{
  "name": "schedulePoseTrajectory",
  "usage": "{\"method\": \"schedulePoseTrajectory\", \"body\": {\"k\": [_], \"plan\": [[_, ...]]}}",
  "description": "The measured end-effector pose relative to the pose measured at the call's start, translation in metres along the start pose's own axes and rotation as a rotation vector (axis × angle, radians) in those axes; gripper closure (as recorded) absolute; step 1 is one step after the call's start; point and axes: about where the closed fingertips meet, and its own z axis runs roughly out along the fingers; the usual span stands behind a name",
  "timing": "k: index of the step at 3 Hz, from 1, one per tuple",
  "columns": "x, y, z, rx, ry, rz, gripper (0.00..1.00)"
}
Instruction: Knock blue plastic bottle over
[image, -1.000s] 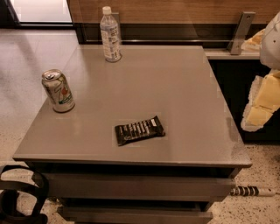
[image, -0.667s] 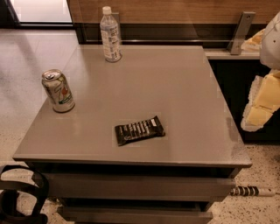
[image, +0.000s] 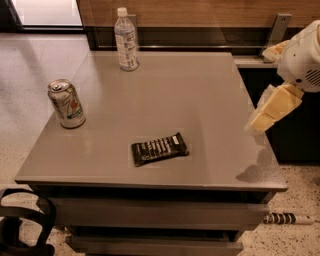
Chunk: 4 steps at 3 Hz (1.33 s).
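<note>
The blue plastic bottle (image: 126, 39) stands upright at the far left corner of the grey table (image: 200, 100). It is clear, with a white cap and a pale label. My gripper (image: 269, 108) hangs over the table's right edge, about midway along it, at the end of the white arm (image: 304, 56). It is far to the right of the bottle and nearer the front, touching nothing.
A silver-green soda can (image: 66, 104) stands near the left edge. A dark snack bar (image: 159, 148) lies flat near the front middle. A wooden wall panel (image: 210, 10) runs behind the table. A black strap (image: 27, 220) lies on the floor at the front left.
The gripper has moved a little to the left, from beside the table's right edge to over it. The bottle, can and bar have not moved.
</note>
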Motion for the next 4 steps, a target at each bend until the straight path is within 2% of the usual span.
{"method": "schedulePoseTrajectory", "body": {"k": [1,2,3,4], "plan": [[-0.004,-0.019,0.021,0.063,-0.146,0.138,0.00],[-0.040,-0.064,0.034,0.176,-0.366,0.248,0.00],[-0.077,-0.103,0.037,0.261,-0.530,0.289,0.00],[-0.088,-0.119,0.033,0.313,-0.580,0.305,0.00]]}}
